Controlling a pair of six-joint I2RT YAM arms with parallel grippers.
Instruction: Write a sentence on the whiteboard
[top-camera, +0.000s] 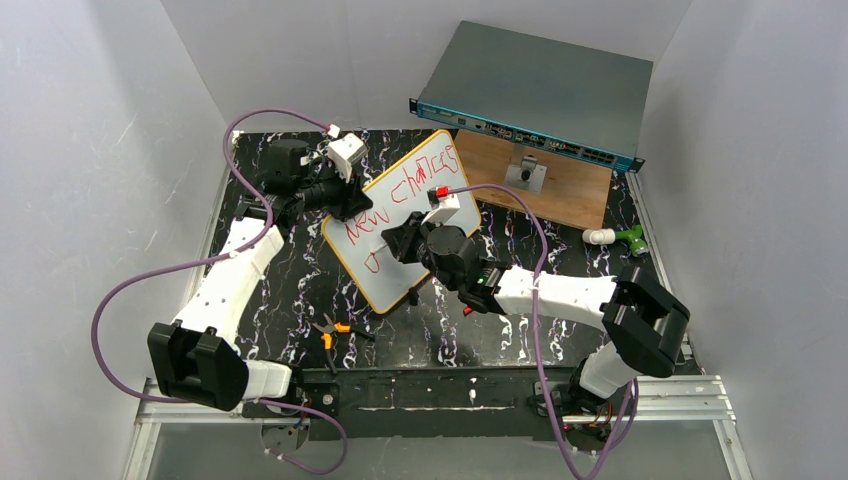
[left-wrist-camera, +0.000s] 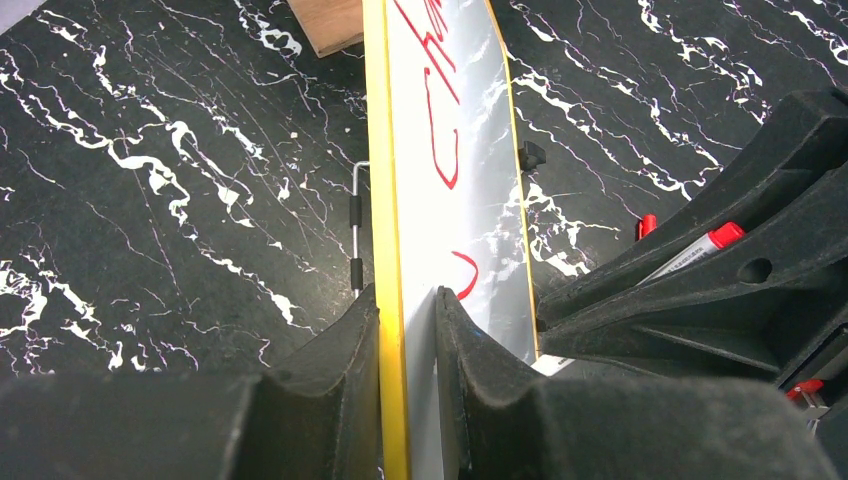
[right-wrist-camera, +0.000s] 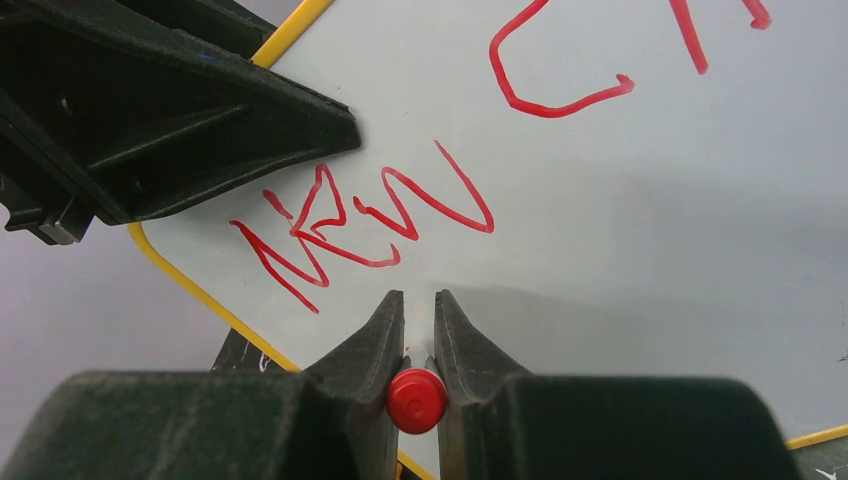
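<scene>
The whiteboard is propped up at a tilt on the black table; it is white with a thin yellow-orange rim. My left gripper is shut on its upper left edge, and the left wrist view shows the fingers pinching the rim from both sides. My right gripper is shut on a red-ended marker, tip toward the board below "new". The sentence reads "new chances" in red, with one curved stroke beneath. Part of the sentence shows in the right wrist view.
A brown wooden board and a grey rack unit lie at the back right. Orange-handled pliers rest near the front. A green and white object sits at the right edge. A bent metal rod shows beside the board.
</scene>
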